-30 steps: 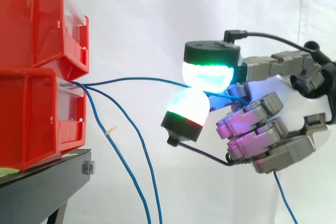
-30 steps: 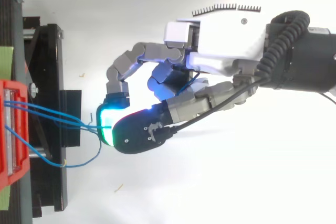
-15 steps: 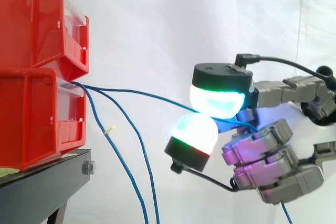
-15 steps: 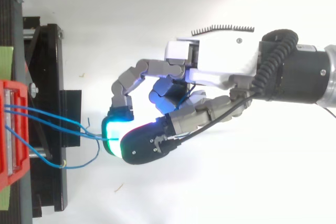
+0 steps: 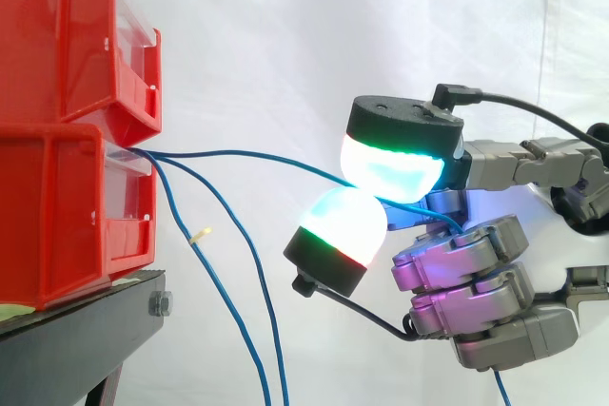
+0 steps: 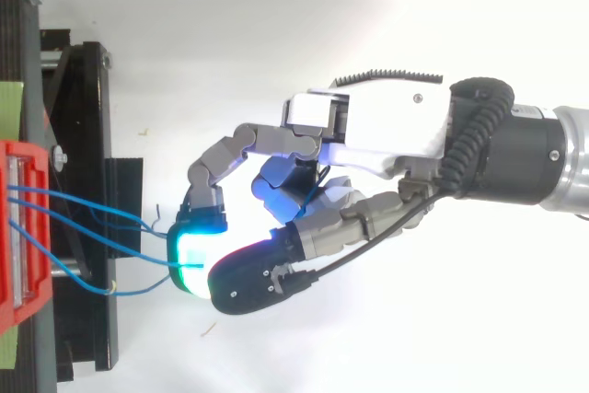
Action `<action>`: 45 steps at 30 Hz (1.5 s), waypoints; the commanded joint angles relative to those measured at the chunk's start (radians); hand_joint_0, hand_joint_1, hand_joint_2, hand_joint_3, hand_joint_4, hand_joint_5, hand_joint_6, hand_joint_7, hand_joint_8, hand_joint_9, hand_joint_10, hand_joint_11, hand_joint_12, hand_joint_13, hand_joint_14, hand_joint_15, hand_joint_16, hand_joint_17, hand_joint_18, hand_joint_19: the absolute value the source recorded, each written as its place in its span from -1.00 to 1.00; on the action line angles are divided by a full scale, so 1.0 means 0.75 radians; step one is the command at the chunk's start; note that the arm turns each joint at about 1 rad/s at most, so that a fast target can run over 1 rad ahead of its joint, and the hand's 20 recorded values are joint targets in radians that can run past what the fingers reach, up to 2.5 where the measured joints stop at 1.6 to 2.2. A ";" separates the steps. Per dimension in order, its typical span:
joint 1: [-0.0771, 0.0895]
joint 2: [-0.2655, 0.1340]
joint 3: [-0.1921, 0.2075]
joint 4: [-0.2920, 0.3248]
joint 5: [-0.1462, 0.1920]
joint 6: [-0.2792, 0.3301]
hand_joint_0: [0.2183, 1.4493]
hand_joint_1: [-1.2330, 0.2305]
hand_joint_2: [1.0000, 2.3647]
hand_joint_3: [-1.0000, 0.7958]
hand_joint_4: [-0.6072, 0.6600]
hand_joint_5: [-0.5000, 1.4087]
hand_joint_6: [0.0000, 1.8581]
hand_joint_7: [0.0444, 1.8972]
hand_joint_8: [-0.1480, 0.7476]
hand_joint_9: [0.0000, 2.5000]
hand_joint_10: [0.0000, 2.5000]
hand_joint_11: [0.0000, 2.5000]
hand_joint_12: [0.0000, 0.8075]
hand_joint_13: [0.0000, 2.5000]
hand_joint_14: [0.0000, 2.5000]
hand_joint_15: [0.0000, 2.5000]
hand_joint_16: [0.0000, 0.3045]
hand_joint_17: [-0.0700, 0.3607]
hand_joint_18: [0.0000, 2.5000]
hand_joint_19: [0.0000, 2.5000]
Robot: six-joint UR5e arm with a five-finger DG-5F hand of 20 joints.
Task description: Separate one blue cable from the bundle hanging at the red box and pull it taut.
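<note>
Now we are seeing the hand [image 6: 386, 126] pinching one blue cable [image 5: 249, 153] between two glowing fingertips [image 5: 392, 164], the upper pad pressing down on the lower one, while the other fingers are curling underneath. Out from the fingertips, the cable is running in a shallow upward arch to the lower red box [image 5: 67, 206], well apart from the hand. Below that span, two loose cables [image 5: 270, 316] are hanging from the same box, ahead of the pads and beside the black stand [image 5: 86, 335].
</note>
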 commanded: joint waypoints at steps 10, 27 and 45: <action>0.001 0.001 0.000 -0.002 0.002 -0.036 -0.28 -0.32 -0.75 0.26 -0.66 -0.62 0.01 0.21 -0.13 -0.21 1.00 0.20 -0.16 -0.20 1.00 0.33 -0.69 -0.18 0.27 0.38; 0.001 0.001 0.000 -0.002 0.002 -0.036 -0.28 -0.33 -0.71 0.25 -0.65 -0.62 0.01 0.21 -0.16 -0.20 1.00 0.17 -0.19 -0.21 1.00 0.36 -0.69 -0.18 0.24 0.34; 0.001 0.001 0.000 -0.002 0.002 -0.036 -0.28 -0.34 -0.74 0.26 -0.60 -0.62 0.01 0.22 -0.12 -0.20 1.00 0.19 -0.16 -0.21 1.00 0.32 -0.68 -0.17 0.23 0.30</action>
